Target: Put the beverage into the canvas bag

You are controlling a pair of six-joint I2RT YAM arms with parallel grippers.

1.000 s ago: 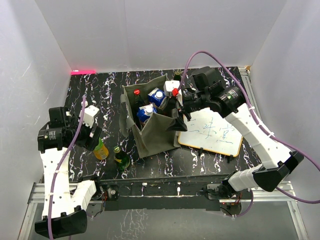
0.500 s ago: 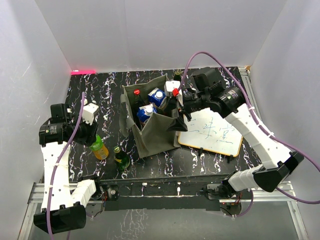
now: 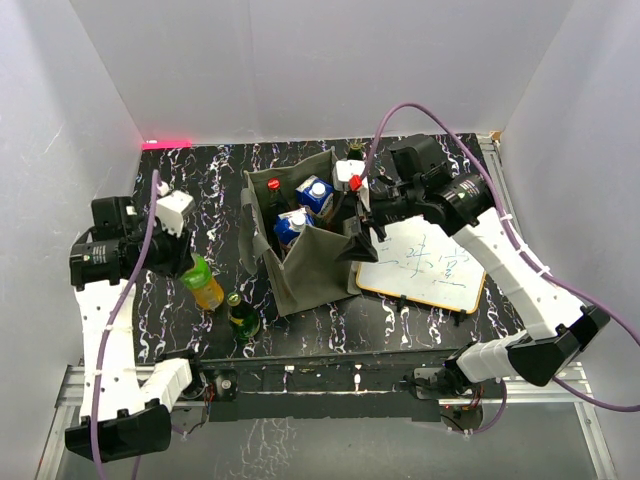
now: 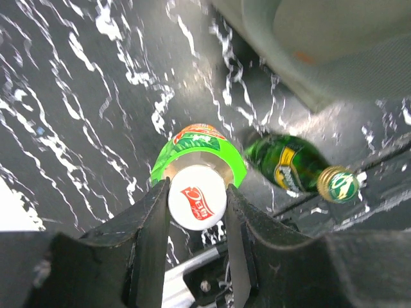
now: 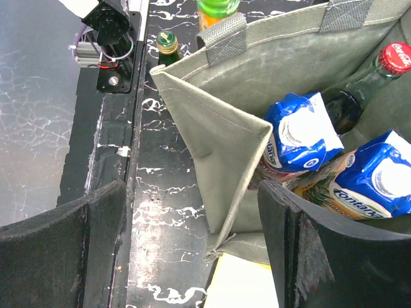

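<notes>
This is a robotics lab test cell, not a home or shop. Plain white panels point(image 3: 300, 70) wall in a black marble-patterned table point(image 3: 200, 170) at 9, 12 and 3 o'clock. An aluminium rail point(image 3: 330, 397) runs along the 6 o'clock edge, where the left arm point(image 3: 105, 340) and right arm point(image 3: 515, 275) are bolted. Purple cables point(image 3: 405, 104) loop off both arms. A red light point(image 3: 166, 143) glows at 11 o'clock.

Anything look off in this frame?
Only the canvas bag: its soft wall is creased inward at one corner, sagging toward the blue cartons and narrowing the mouth. Nothing spilled or broken in view.
</notes>
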